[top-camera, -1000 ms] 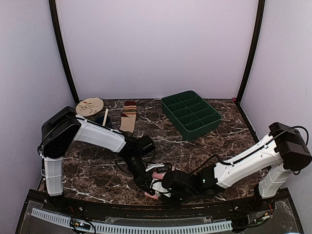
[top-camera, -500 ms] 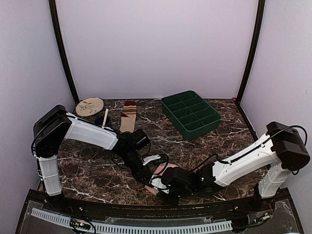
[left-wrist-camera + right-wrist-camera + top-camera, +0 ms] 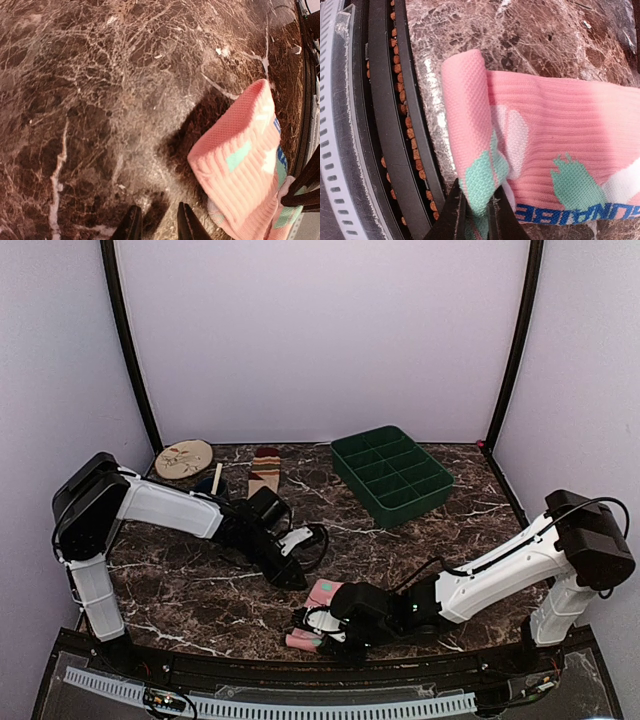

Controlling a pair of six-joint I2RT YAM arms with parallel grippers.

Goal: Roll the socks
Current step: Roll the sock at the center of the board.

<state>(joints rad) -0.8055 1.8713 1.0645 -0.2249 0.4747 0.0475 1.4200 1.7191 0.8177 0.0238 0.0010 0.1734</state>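
Observation:
The pink sock [image 3: 322,593] with teal and white marks lies partly folded near the table's front edge. My right gripper [image 3: 318,626] is shut on a folded teal-and-pink edge of it; in the right wrist view the fold [image 3: 481,186] is pinched between the fingertips [image 3: 455,216]. My left gripper [image 3: 296,580] hovers just behind and left of the sock, its jaws a little apart with only marble between them [image 3: 159,226]. The pink sock [image 3: 245,165] lies to its right, apart from it. The tan striped sock [image 3: 264,478] lies flat at the back.
A round beige patterned plate [image 3: 184,458] sits at the back left, with a small dark object [image 3: 207,486] and a pale stick [image 3: 217,480] beside it. A green compartment tray [image 3: 392,475] stands at the back right. The table's black front rail [image 3: 385,125] runs close beside the pink sock.
My left gripper has drawn back and to the left, away from the pink sock, its jaws parting slightly. The right gripper stays shut on the sock, which now shows more.

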